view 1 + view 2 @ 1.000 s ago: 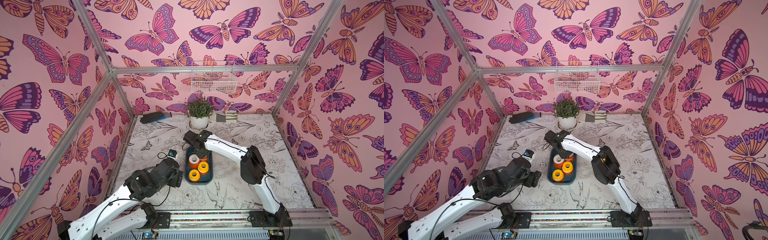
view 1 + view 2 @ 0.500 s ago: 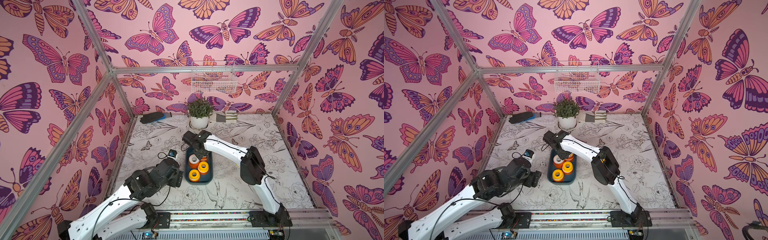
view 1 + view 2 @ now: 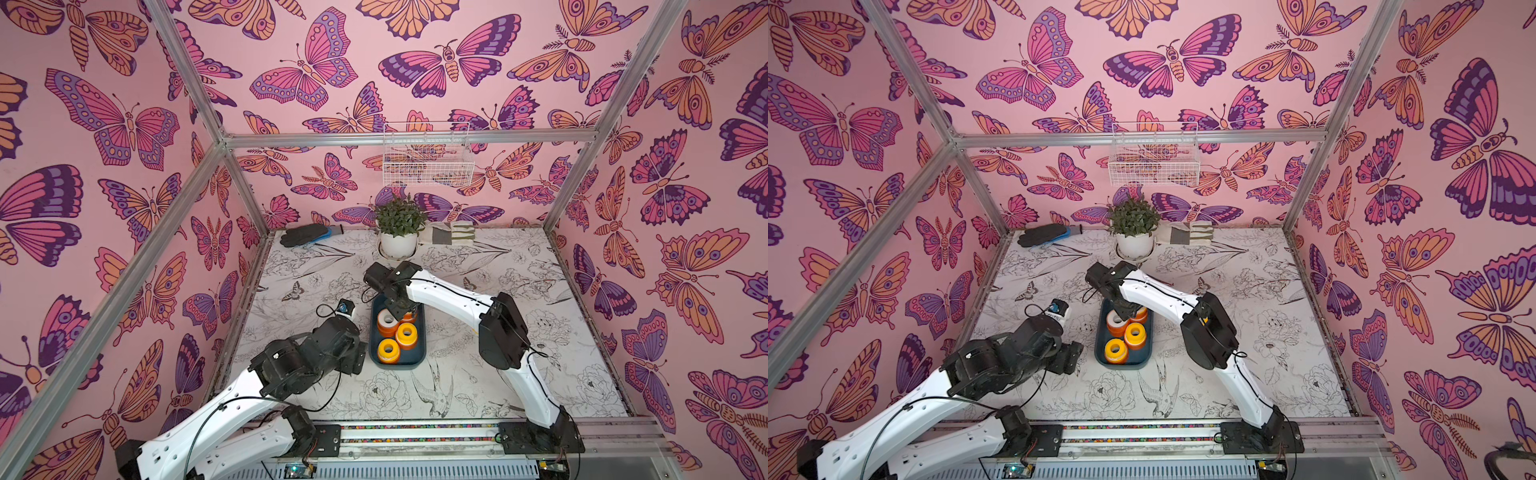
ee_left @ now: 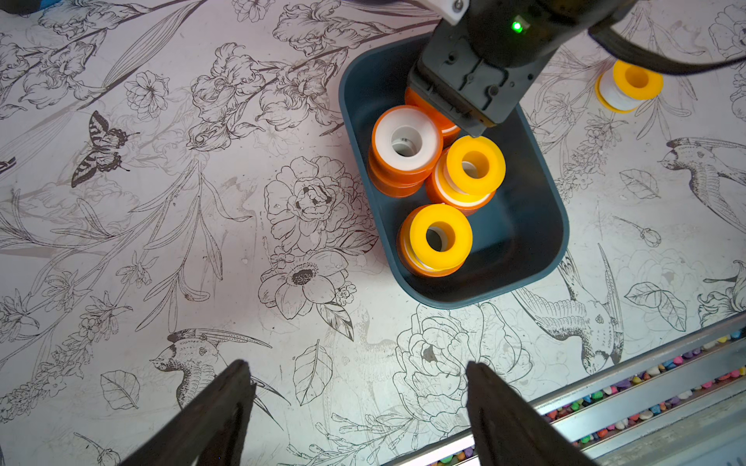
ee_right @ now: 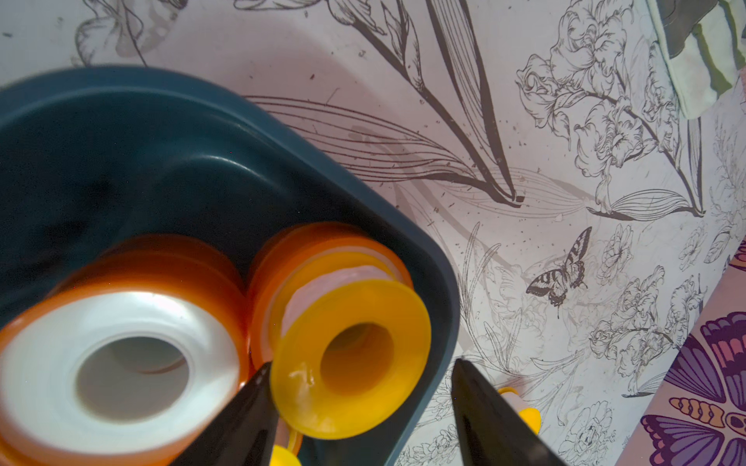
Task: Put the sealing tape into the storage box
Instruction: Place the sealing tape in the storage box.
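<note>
Left claw point(image 4: 359, 383): left of storage box point(image 4: 520, 242), above tabletop point(image 4: 161, 262), spread wide, nothing held.
Storage box: four sealing tape spools point(image 4: 405, 141) show on top, some stacked; lower layer uncountable.
Right claw point(image 5: 361, 363): over the box's far end, jaws parted, yellow-flanged spool point(image 5: 306, 387) between them, ungripped.
One stray spool point(image 4: 629, 84): on tabletop, right of box.

You are not getting any readable text, brand or number in these views. In the left wrist view, the white-faced sealing tape spool point(image 4: 383, 139) in the storage box point(image 4: 524, 226) is showing a tiny dark printed mark point(image 4: 405, 140) inside its centre hole, and it is coming through too small to make out.
</note>
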`<state>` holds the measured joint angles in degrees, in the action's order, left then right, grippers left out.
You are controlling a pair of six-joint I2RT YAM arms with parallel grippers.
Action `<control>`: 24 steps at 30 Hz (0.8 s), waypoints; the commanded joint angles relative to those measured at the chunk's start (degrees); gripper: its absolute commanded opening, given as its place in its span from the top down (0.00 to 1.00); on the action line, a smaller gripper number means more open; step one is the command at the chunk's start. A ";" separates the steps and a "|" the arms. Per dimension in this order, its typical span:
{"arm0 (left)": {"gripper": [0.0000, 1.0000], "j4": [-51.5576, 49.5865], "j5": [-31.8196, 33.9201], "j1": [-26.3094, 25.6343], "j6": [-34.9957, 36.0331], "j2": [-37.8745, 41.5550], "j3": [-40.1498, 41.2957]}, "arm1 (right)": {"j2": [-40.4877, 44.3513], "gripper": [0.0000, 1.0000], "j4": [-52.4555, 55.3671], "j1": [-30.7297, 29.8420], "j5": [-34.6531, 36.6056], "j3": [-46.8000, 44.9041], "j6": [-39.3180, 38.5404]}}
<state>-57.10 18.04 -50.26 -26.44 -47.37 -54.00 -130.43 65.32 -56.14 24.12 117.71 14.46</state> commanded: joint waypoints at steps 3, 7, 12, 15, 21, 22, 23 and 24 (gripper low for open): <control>0.13 -1.08 0.69 0.34 -0.41 -0.01 0.38 | -0.60 0.26 0.30 -0.37 0.05 1.17 -0.66; 0.13 -1.01 0.76 0.34 -0.53 0.24 0.38 | 2.12 0.26 -2.25 -0.40 -0.59 -1.59 -0.42; 0.13 -1.08 0.76 0.34 -0.54 0.28 0.39 | 9.11 0.27 -8.03 0.26 -1.47 -8.25 0.19; 0.13 -1.08 0.76 0.34 -0.47 0.42 0.38 | 15.25 0.27 -12.42 1.46 -1.71 -14.46 0.91; 0.13 -1.08 0.68 0.34 -0.50 0.44 0.38 | 32.03 0.28 -26.20 6.94 -4.51 -34.02 3.96; 0.13 -1.03 0.68 0.34 -0.50 0.39 0.38 | 35.30 0.28 -28.93 8.18 -4.99 -37.68 4.37; 0.13 -1.01 0.67 0.34 -0.50 0.29 0.38 | 37.90 0.28 -30.98 9.46 -4.91 -40.97 4.98; 0.13 -1.07 0.63 0.38 -0.51 0.29 0.38 | 41.27 0.28 -32.99 11.14 -4.70 -44.55 5.71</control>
<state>-57.10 18.04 -50.24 -26.46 -47.35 -54.00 -95.07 40.77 -48.38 20.36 80.40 17.10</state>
